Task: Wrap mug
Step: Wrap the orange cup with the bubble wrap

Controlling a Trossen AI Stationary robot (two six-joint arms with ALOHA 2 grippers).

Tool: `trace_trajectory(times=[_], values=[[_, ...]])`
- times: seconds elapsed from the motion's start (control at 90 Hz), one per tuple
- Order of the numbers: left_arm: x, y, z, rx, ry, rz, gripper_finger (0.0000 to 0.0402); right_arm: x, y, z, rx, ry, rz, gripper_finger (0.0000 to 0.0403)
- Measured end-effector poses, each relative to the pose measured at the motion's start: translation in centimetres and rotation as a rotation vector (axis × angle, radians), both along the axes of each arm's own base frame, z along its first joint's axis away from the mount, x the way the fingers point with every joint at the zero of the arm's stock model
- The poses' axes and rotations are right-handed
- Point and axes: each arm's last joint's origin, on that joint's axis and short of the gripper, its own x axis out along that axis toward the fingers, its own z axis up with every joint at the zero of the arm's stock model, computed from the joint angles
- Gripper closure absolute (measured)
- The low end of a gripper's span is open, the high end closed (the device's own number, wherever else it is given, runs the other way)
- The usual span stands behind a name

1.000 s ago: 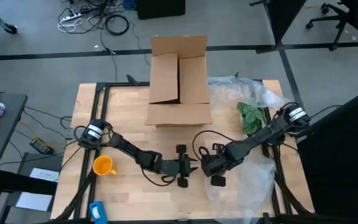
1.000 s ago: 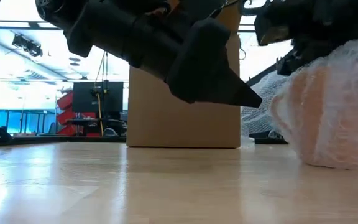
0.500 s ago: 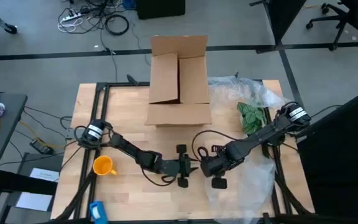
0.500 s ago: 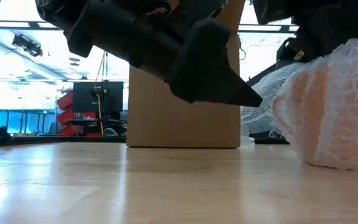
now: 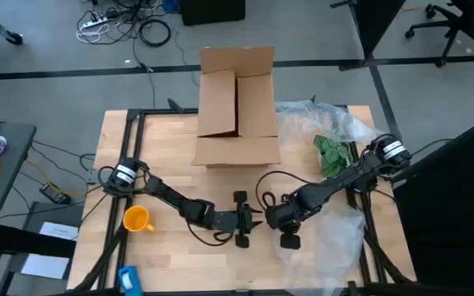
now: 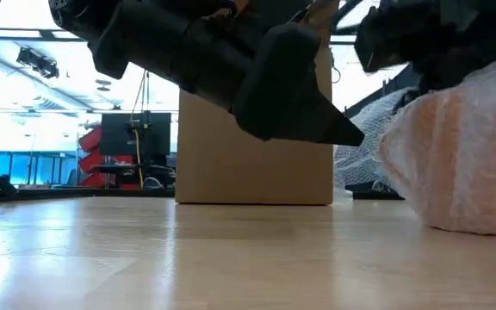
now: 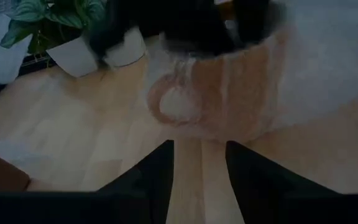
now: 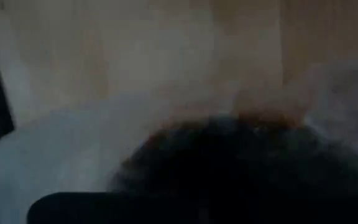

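A bare yellow-orange mug stands on the table at the near left, away from both grippers. Near the middle, an orange mug shape with a loop handle shows through clear bubble wrap that covers it. My right gripper sits on top of this bundle, and the wrap and the gripper's own body hide its tips. My left gripper hangs open just to the left of the bundle, pointing at it, with nothing between its fingers.
An open cardboard box stands at the far middle of the table. A potted green plant is to the right of the box. More clear plastic sheet spreads over the table's right side. A blue object lies at the near left edge.
My right gripper has risen a little over the wrapped bundle and come back down onto it. The top of the wrap now sits slightly lower than before.
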Motion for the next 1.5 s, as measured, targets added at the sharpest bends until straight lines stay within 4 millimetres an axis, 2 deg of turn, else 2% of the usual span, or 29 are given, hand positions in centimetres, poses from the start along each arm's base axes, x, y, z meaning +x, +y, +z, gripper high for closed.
trace_trajectory(times=[0.156,0.311,0.433,0.667,0.767,0.856,0.978,1.122,1.356,1.5], values=[[0.0,0.0,0.0,0.0,0.0,0.0,0.0271,-0.3,0.1,2.8,-0.08,0.057,0.008,0.0403],[0.0,0.0,0.0,-0.001,-0.002,0.001,0.0271,-0.6,0.2,3.6,-0.139,0.073,-0.004,0.0403],[0.0,0.0,0.0,-0.001,-0.003,0.001,0.0271,-0.9,0.3,2.4,-0.172,0.092,-0.019,0.0403],[0.1,0.0,0.1,0.009,-0.014,-0.004,0.0271,-0.8,0.0,-2.1,-0.11,-0.022,0.036,0.0403],[0.1,0.0,0.3,-0.002,-0.024,-0.02,0.0271,-1.1,-0.7,-3.0,-0.095,-0.018,0.027,0.0403],[0.2,-0.1,0.4,-0.011,-0.033,-0.033,0.0271,-1.1,-1.1,-3.0,-0.111,0.009,0.017,0.0403],[0.2,-0.1,0.4,-0.017,-0.041,-0.038,0.0271,-0.5,-1.1,-1.9,-0.121,0.024,0.027,0.0403],[0.2,-0.1,0.4,-0.017,-0.042,-0.038,0.0271,0.2,-0.7,0.9,-0.121,0.006,0.044,0.0403],[0.2,-0.1,0.4,-0.016,-0.041,-0.038,0.0271,0.0,-0.2,5.0,-0.219,0.038,0.054,0.0403],[0.2,-0.1,0.4,-0.016,-0.039,-0.038,0.0271,-0.4,-0.4,6.1,-0.295,0.047,0.045,0.0403]])
